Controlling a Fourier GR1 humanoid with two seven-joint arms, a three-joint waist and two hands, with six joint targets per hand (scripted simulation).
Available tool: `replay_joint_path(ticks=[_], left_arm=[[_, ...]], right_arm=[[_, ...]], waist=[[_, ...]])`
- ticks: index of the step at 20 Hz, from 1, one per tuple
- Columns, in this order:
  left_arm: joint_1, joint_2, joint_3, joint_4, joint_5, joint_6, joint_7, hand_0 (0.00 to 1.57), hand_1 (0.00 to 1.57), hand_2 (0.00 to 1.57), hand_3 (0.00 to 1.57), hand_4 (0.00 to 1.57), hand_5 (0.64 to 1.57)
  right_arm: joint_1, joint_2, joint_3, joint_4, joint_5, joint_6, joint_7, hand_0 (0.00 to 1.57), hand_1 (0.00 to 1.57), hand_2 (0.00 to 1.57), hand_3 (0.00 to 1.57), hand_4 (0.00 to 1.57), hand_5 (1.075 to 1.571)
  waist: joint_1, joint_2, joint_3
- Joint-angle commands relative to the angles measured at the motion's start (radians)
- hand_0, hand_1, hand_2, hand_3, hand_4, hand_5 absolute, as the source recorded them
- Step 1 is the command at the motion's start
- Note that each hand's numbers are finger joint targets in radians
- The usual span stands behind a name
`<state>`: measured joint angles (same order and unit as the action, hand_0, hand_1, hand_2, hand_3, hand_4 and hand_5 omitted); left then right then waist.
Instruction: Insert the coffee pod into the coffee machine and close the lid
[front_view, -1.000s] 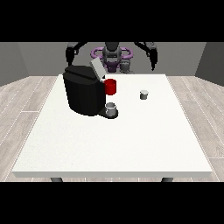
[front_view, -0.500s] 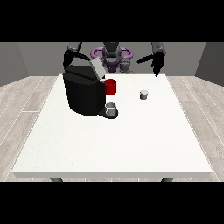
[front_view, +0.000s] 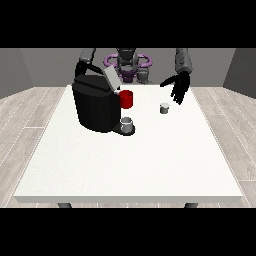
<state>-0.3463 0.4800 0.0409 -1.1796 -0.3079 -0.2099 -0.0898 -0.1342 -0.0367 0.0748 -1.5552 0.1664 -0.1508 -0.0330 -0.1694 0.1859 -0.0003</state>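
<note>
A small grey coffee pod (front_view: 164, 108) stands on the white table (front_view: 130, 160) right of centre. The black coffee machine (front_view: 95, 104) sits at the left with its grey lid (front_view: 112, 78) tilted up, a red part (front_view: 126, 99) on its front and a grey cup (front_view: 127, 124) on its tray. The hand at the view's right (front_view: 179, 87) hovers above and just right of the pod, fingers spread and pointing down, holding nothing. The hand at the view's left is partly hidden behind the machine.
The robot's torso (front_view: 128, 64) stands behind the table's far edge. The table's front half lies bare white, with wooden floor around it.
The hand at the view's right has come down and forward over the table towards the pod. The arm at the view's left has dropped behind the machine.
</note>
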Motion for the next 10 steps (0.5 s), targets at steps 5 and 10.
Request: replay_joint_path(ticks=[5, 10], left_arm=[[-0.109, 0.021, -0.027, 0.189, -0.125, 0.014, -0.067, 0.0, 0.0, 0.0, 0.0, 0.0, 1.571], [-0.156, -0.022, -0.036, 0.245, -0.185, 0.085, -0.087, 0.26, 0.26, 0.59, 0.25, 0.0, 1.571]], right_arm=[[-0.081, 0.015, -0.009, 0.04, 0.043, -0.04, 0.073, 0.0, 0.0, 0.0, 0.0, 0.0, 1.571], [-0.096, 0.004, -0.053, 0.106, -0.042, 0.019, 0.046, 0.0, 0.0, 0.0, 0.0, 0.0, 1.571]], waist=[[0.013, 0.064, -0.0001], [0.024, 0.07, 0.0003]])
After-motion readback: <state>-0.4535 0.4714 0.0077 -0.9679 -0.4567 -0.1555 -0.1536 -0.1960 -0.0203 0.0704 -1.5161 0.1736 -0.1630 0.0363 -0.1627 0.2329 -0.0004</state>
